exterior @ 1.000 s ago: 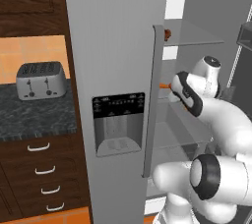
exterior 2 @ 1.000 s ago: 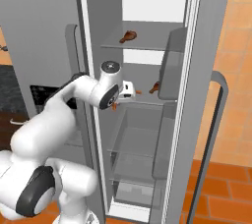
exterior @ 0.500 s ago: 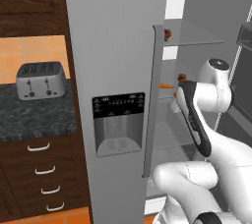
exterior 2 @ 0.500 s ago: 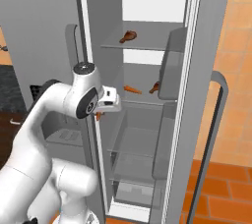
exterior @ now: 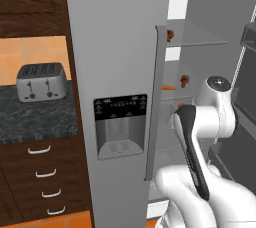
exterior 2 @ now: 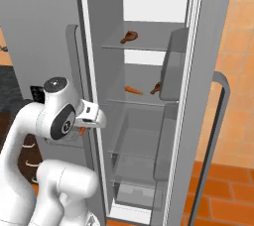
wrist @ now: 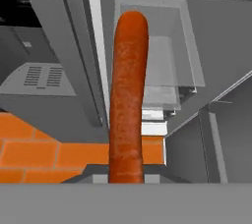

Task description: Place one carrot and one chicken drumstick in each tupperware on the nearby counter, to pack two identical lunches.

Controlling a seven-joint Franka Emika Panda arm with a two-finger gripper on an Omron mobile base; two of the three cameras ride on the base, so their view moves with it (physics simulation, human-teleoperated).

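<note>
A long orange carrot [wrist: 127, 95] stands up between my fingertips, and my gripper [wrist: 126, 172] is shut on its lower end. My hand is outside the open fridge, low by its left door edge, and the carrot's tip [exterior 2: 82, 131] peeks out below my wrist. A second carrot [exterior 2: 132, 90] lies on the fridge's middle shelf beside a chicken drumstick [exterior 2: 156, 88]. Another drumstick [exterior 2: 129, 36] lies on the upper shelf. The speckled counter [exterior: 35, 117] is at the left. The tupperware is out of view.
A silver toaster [exterior: 42, 82] stands on the counter above dark drawers. The closed fridge door with its dispenser [exterior: 120, 127] and long handle [exterior: 156, 102] is just left of my arm. The open right door [exterior 2: 218, 121] swings out over the orange tile floor.
My arm has drawn back out of the fridge and lowered, carrying the carrot. The hand now sits beside the closed door instead of at the middle shelf.
</note>
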